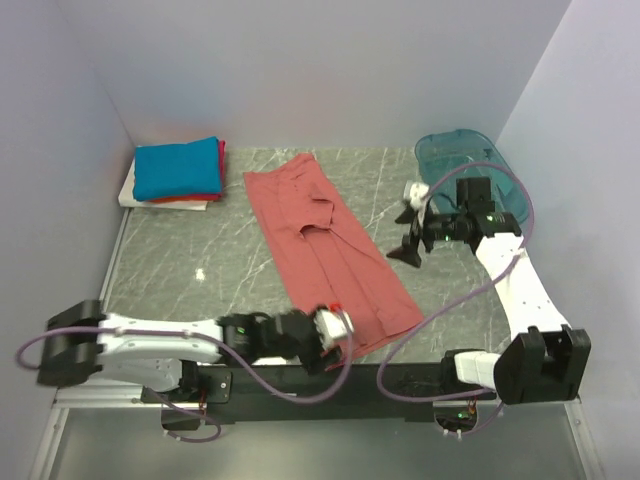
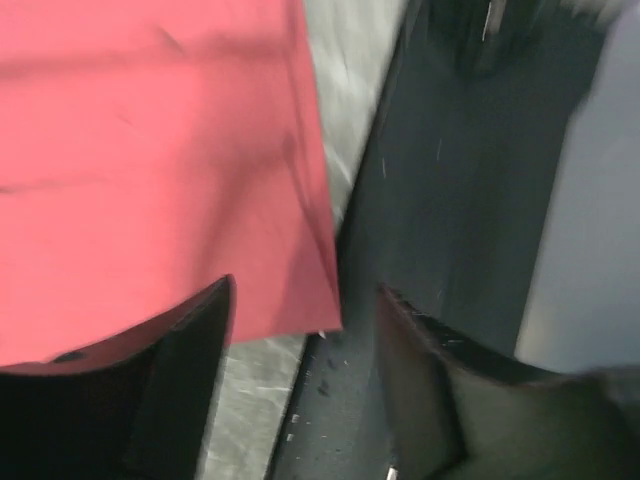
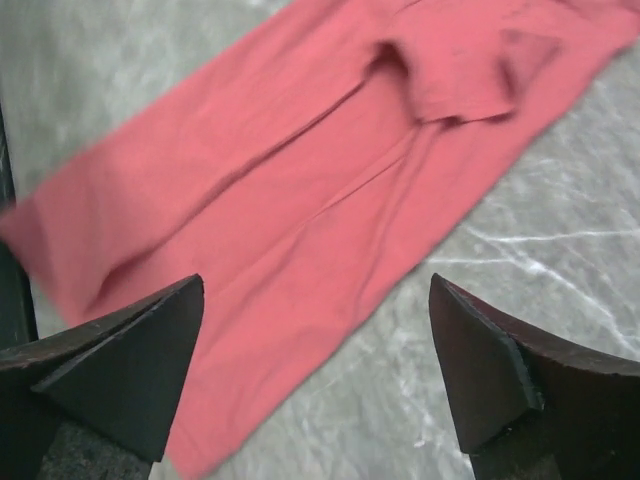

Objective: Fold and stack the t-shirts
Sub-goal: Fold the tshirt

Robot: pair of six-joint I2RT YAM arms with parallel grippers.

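The salmon-pink t-shirt lies folded lengthwise into a long strip, running diagonally across the middle of the table. My left gripper is open, low at the shirt's near hem. In the left wrist view the shirt's near corner lies between my open fingertips, by the table's black front edge. My right gripper is open and empty above the table, just right of the shirt. In its wrist view it hovers wide open over the shirt's edge. The folded blue t-shirt tops a stack over red and white ones at the back left.
A translucent teal plastic bin stands at the back right, behind my right arm. The black mounting bar runs along the table's near edge beside my left gripper. Walls close in the left, back and right sides.
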